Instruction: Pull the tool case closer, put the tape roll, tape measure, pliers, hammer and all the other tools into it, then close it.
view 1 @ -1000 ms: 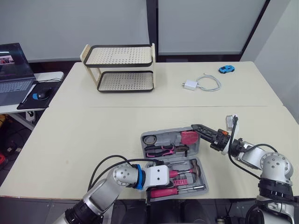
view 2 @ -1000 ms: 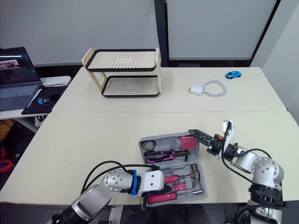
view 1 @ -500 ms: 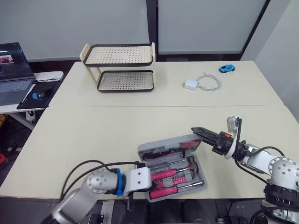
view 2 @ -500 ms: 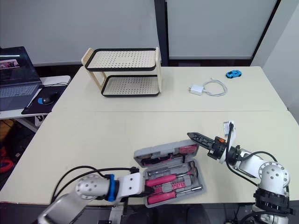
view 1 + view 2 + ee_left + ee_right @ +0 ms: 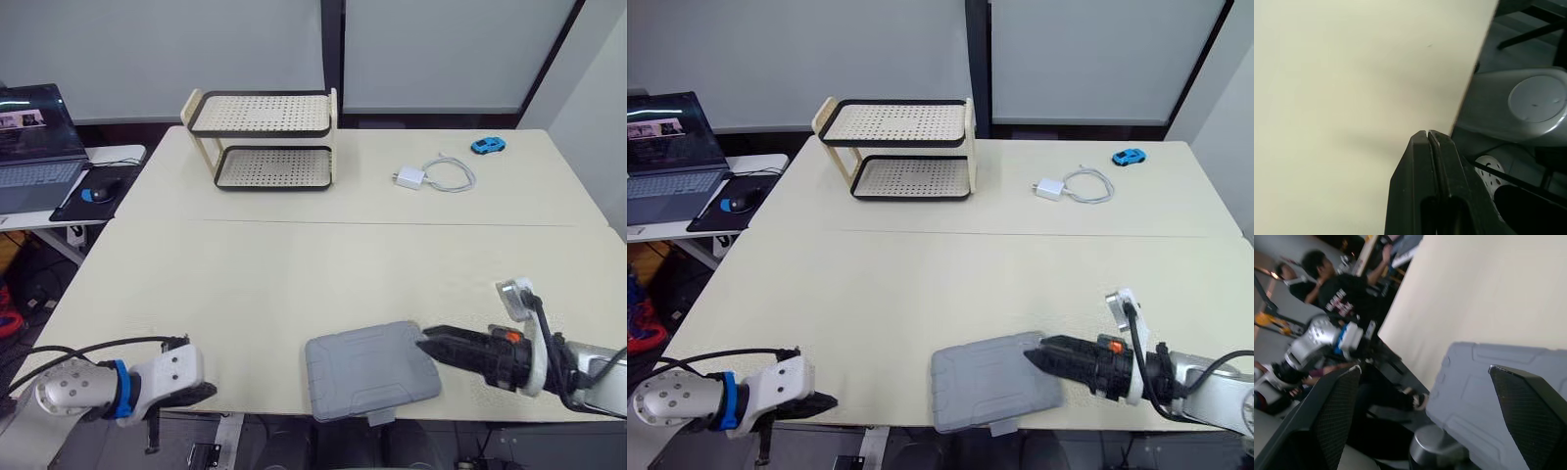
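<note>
The grey tool case (image 5: 367, 370) lies closed and flat at the table's front edge, with no tools showing outside it. My right gripper (image 5: 425, 343) reaches in from the right, its tips at the case's right edge. In the right wrist view the right gripper's fingers (image 5: 1327, 421) stand wide apart, open, with the case lid (image 5: 1488, 396) ahead of them. My left gripper (image 5: 208, 391) is far off to the left at the front edge of the table (image 5: 1327, 98), shut on nothing.
A two-tier perforated rack (image 5: 263, 142) stands at the back left. A white charger with its cable (image 5: 431, 176) and a blue toy car (image 5: 487, 145) lie at the back right. A laptop (image 5: 29, 127) and mouse sit on a side desk. A person (image 5: 1337, 289) sits in the background.
The case lid swung from open, through half closed, to fully closed. My left arm pulled away to the left front edge. My right gripper moved to the case's right edge. The camera shifted.
</note>
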